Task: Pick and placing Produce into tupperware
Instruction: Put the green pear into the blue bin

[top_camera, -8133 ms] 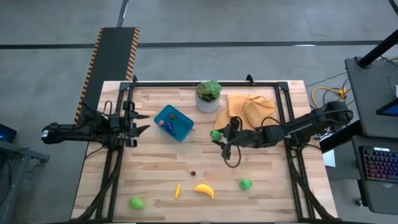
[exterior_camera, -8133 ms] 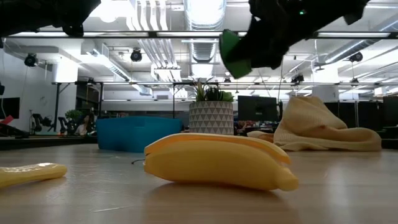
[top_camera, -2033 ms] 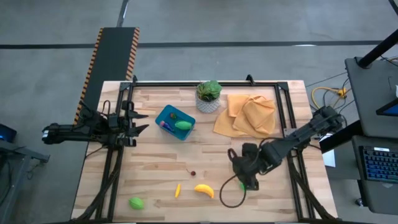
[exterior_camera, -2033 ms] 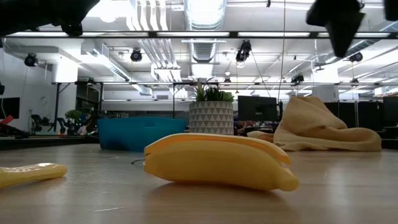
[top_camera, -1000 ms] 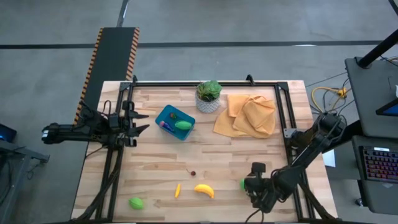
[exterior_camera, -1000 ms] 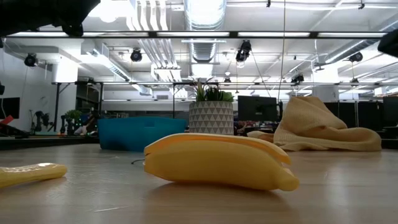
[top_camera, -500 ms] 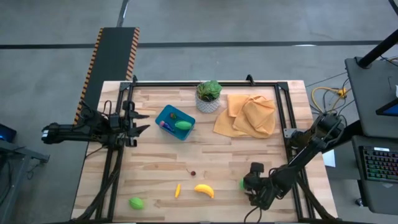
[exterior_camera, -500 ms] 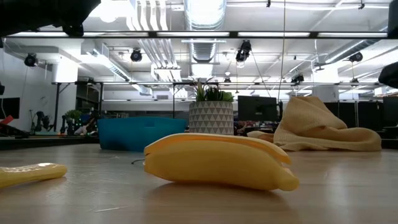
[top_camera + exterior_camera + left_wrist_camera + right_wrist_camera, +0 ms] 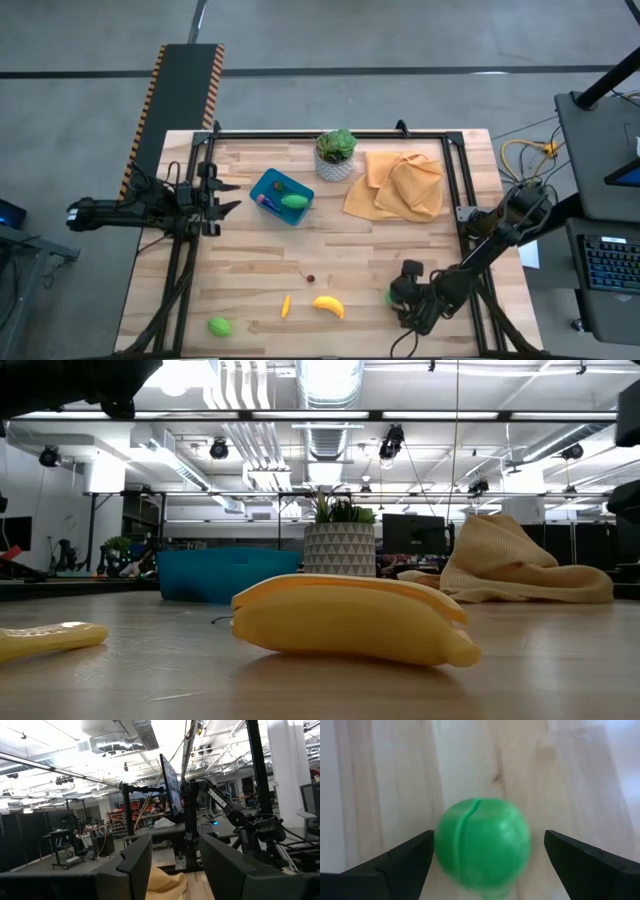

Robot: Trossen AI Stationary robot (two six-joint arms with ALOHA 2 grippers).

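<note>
Near the table's front right corner, the right gripper (image 9: 396, 298) hangs low over a round green fruit (image 9: 482, 842), its fingers (image 9: 402, 862) spread wide on either side of the fruit without touching it; a seam runs across the fruit's top. The blue tupperware (image 9: 266, 183) sits well apart, toward the back left, turned cornerwise to the table's edges — it holds an oval green piece (image 9: 293, 201), a purple one and something small and dark. Between the two lie bare boards with a tiny dark piece (image 9: 310, 279). The banana (image 9: 328, 305) lies near the front, its long axis running left to right, with a slim yellow piece (image 9: 285, 305) just beside it and another green fruit (image 9: 219, 325) farther left. A potted plant (image 9: 336, 154) and an orange cloth (image 9: 398, 185) stand at the back. The left gripper (image 9: 226, 197) waits at the left edge, jaws partly apart — empty.
</note>
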